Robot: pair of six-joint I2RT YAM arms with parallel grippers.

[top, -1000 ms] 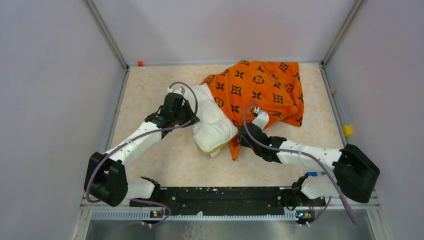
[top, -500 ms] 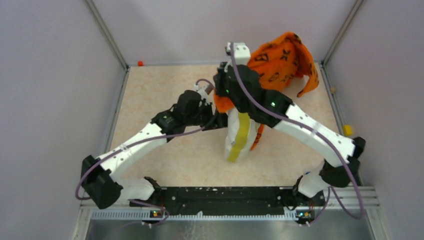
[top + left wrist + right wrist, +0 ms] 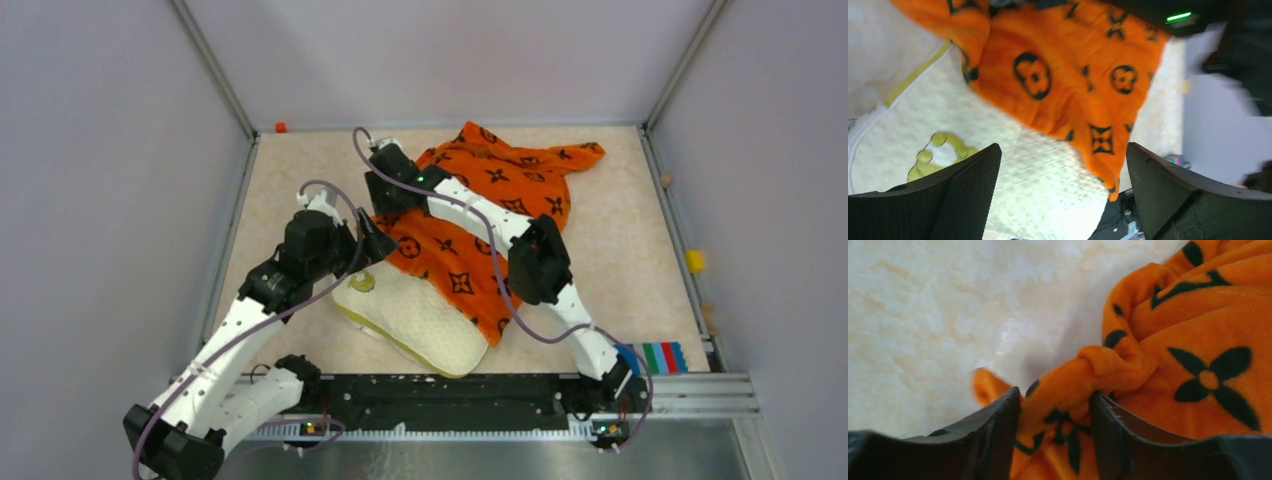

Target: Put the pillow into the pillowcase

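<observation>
While the pillow (image 3: 420,325) lies near the front, only its far part under the pillowcase (image 3: 500,195), the left gripper (image 3: 1063,150) gapes empty and the right gripper (image 3: 1055,395) straddles a fold, pinched or loose I can't tell, so much stuffing looks left.

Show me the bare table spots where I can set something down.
Widest: the right strip of table between pillowcase and right rail. Next: the far-left corner, bordered by left rail, back wall and pillowcase. A small patch sits between left arm and pillow. Crowded: the centre, where left arm and right arm reach over pillow and pillowcase.
</observation>
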